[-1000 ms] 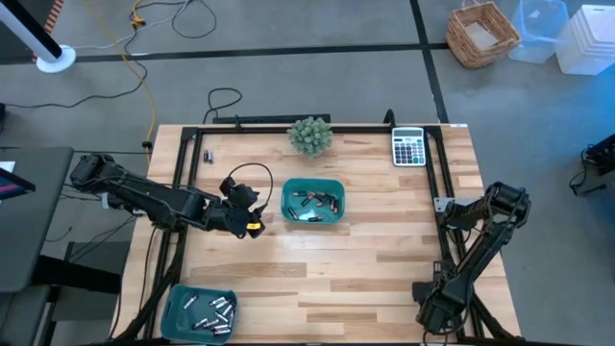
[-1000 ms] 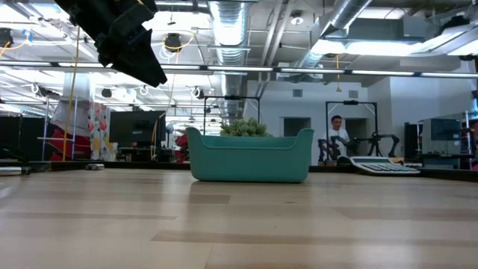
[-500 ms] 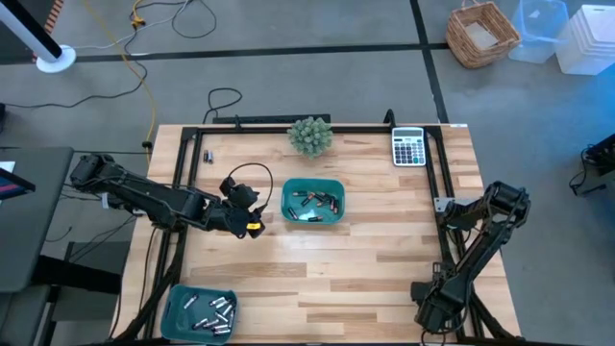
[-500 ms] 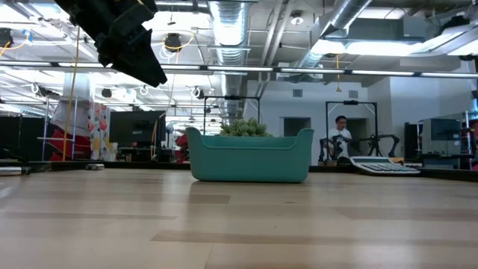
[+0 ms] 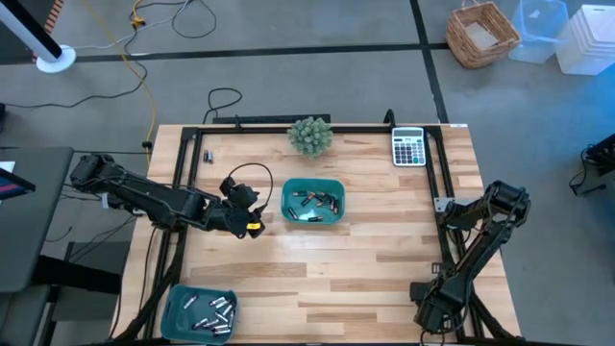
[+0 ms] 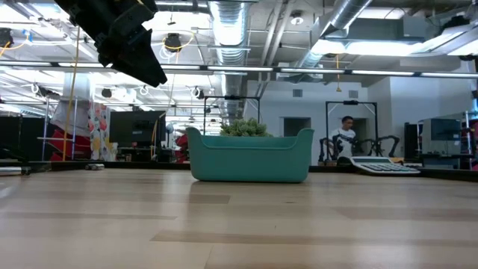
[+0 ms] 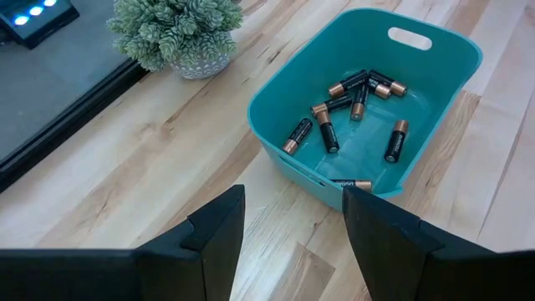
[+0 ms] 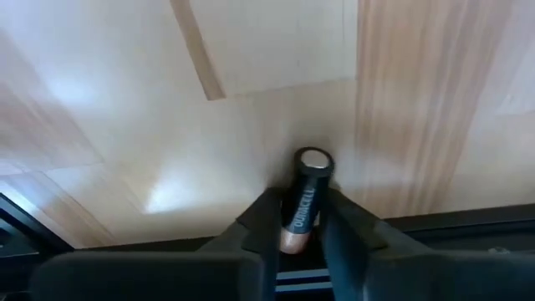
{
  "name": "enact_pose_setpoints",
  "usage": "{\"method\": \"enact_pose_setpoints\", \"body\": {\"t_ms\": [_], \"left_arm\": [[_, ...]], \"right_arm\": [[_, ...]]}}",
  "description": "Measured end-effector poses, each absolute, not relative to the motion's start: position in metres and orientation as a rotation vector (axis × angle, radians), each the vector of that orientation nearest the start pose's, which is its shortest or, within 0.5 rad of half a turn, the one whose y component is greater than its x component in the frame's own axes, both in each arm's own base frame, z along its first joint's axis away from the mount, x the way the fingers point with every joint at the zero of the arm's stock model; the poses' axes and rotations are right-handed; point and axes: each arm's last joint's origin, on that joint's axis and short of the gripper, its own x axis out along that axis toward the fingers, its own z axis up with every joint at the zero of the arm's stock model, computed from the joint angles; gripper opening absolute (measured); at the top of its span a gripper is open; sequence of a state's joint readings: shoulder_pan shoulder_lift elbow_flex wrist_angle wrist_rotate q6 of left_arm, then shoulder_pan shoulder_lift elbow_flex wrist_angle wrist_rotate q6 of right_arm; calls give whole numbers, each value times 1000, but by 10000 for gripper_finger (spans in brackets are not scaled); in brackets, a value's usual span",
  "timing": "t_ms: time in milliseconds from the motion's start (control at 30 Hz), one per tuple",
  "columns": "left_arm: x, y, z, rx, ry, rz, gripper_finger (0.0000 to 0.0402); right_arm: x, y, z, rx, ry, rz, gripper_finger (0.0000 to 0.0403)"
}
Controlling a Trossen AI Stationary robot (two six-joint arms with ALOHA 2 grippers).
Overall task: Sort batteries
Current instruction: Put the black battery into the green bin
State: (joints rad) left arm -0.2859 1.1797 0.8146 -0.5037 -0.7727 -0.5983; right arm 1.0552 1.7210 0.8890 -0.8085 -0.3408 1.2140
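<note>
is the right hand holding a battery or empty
Holding one. In the right wrist view the right hand has its two fingers closed against a black and copper battery, just above the wooden table.

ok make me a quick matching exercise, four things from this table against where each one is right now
Things:
1. calculator
2. potted plant
3. left pincer
4. single battery

Places:
A. between the right pincer's fingers
B. far right corner of the table
C. above the table, beside the middle teal tray
D. far edge, behind the middle teal tray

Pairs: 1-B, 2-D, 3-C, 4-A
</note>
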Motion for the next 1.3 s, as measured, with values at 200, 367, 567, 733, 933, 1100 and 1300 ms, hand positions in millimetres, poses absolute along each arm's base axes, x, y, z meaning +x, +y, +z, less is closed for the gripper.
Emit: {"method": "enact_pose_setpoints", "body": {"t_ms": [200,367,567,733,933,1100,1300], "left_arm": [[223,-45,249,-116,585,653,196],[223,-45,249,-116,585,653,196],[223,-45,249,-117,584,653,196],[223,-45,249,-117,584,653,196],[223,-45,249,-122,584,649,196],[223,-46,249,-126,581,647,196],[230,-54,251,-96,494,567,196]], "right_arm": [[127,230,129,215,1911,-60,50],[134,225,129,206,1914,-35,32],[137,222,129,194,1914,-19,29],[137,222,130,188,1906,-17,28],[137,217,139,150,1812,-37,27],[139,213,149,143,1694,-69,27],[139,212,152,147,1669,-85,27]]}}
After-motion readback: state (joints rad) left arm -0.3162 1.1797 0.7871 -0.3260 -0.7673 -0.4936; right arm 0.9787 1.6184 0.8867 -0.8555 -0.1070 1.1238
